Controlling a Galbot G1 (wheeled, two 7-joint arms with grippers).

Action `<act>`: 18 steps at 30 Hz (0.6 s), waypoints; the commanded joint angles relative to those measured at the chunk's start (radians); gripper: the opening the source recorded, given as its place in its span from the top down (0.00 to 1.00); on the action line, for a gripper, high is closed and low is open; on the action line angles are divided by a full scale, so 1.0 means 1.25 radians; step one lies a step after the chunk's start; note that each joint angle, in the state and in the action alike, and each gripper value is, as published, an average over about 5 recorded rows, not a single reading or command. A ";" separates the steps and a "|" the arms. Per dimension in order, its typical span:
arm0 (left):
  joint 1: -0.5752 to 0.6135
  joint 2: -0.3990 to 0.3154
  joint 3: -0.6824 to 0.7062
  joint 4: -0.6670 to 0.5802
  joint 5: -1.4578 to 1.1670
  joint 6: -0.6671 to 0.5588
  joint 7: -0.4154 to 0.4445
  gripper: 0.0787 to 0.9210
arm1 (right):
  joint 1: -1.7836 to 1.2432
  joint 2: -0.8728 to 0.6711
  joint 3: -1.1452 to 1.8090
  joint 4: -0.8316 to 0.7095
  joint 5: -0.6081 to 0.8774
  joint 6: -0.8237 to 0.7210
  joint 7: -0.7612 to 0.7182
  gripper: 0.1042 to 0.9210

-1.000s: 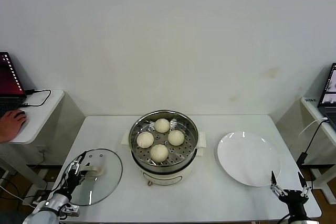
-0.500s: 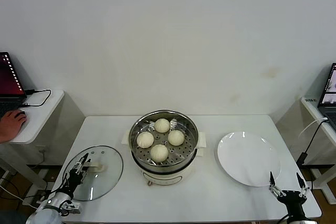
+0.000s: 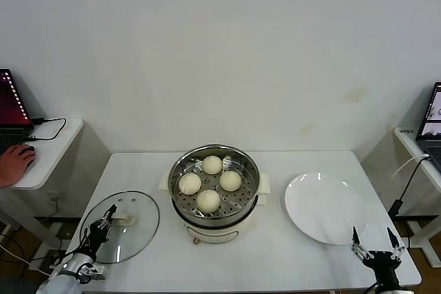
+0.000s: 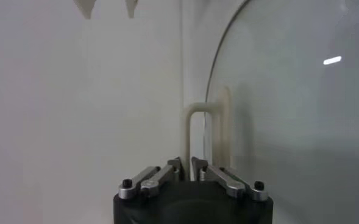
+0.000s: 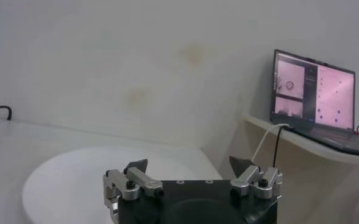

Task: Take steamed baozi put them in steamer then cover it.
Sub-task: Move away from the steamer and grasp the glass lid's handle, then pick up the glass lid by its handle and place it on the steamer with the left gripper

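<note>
The white rectangular bench (image 3: 289,266) carries all items. The round shiny steel steamer (image 3: 215,194) is centred for reach by both arms. The flat white plate (image 3: 325,207) lies emptied to its right. The round clear glass lid (image 3: 127,228) is clamped at its white handle (image 4: 199,131) by the closed left end effector (image 4: 186,165) — judged ready for covering. Four cream-white steamed baozi (image 3: 207,200) are seated on the perforated tray. The right end effector (image 3: 376,247) is parked open at the bench's front edge, just below the plate. No legible labelling is seen.

A plain white wall (image 3: 220,46) backs the white rectangular counter (image 3: 138,170); small white side tables (image 3: 58,135) flank it, each carrying an open laptop (image 3: 10,111).
</note>
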 commanded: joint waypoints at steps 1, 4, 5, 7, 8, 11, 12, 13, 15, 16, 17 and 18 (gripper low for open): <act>0.029 -0.004 -0.015 -0.036 -0.014 -0.004 -0.041 0.91 | -0.002 0.001 -0.005 0.004 -0.005 0.002 0.000 0.12; 0.065 -0.004 -0.026 -0.103 -0.032 0.013 -0.042 0.91 | -0.006 0.001 -0.009 0.010 -0.008 0.003 0.000 0.12; 0.079 -0.004 -0.030 -0.129 -0.039 0.021 -0.041 0.91 | -0.007 0.001 -0.010 0.012 -0.010 0.004 0.000 0.12; 0.109 -0.002 -0.040 -0.180 -0.053 0.043 -0.036 0.91 | -0.009 0.002 -0.013 0.016 -0.013 0.005 0.000 0.12; 0.128 0.000 -0.045 -0.206 -0.059 0.057 -0.030 0.91 | -0.010 0.002 -0.015 0.017 -0.015 0.006 0.000 0.12; 0.184 0.008 -0.061 -0.289 -0.081 0.109 -0.007 0.91 | -0.014 0.003 -0.022 0.023 -0.021 0.009 0.000 0.12; 0.200 0.012 -0.066 -0.317 -0.089 0.127 0.001 0.91 | -0.016 0.003 -0.025 0.025 -0.023 0.010 0.000 0.12; 0.216 0.015 -0.072 -0.351 -0.100 0.145 0.008 0.91 | -0.018 0.003 -0.028 0.028 -0.025 0.011 0.000 0.12; 0.246 0.021 -0.084 -0.418 -0.118 0.186 0.025 0.91 | -0.022 0.003 -0.036 0.031 -0.030 0.013 0.000 0.12; 0.260 0.025 -0.089 -0.450 -0.127 0.205 0.033 0.91 | -0.024 0.003 -0.039 0.033 -0.032 0.014 0.000 0.12; 0.273 0.029 -0.095 -0.483 -0.135 0.226 0.044 0.91 | -0.026 0.003 -0.043 0.035 -0.035 0.015 0.000 0.12; 0.285 0.033 -0.102 -0.511 -0.141 0.246 0.055 0.91 | -0.027 0.003 -0.047 0.037 -0.037 0.016 0.000 0.12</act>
